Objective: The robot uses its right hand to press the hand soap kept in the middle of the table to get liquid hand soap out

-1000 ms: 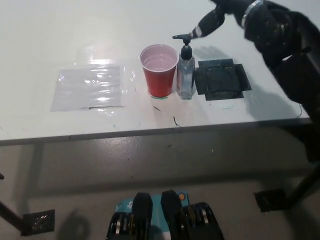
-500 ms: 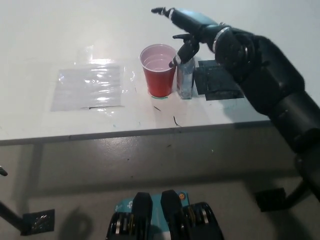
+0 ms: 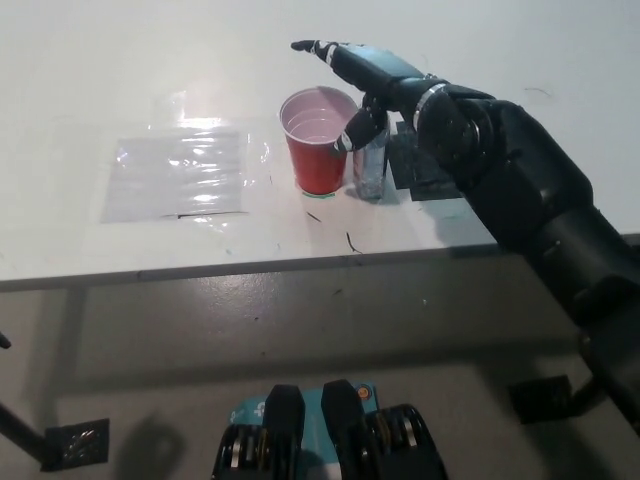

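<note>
Right hand [image 3: 372,78] has dropped onto the soap [image 3: 372,165] beside the cup [image 3: 320,140], fingers spread, covering the pump; looks like the press is starting

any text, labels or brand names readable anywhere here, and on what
None can be read.
Soap bottle: clear, mostly hidden behind the right hand; no label legible.
Red cup: plain, no print visible.
Clear plastic sheet: only glare, no writing.
Dark mat: no markings legible.
</note>
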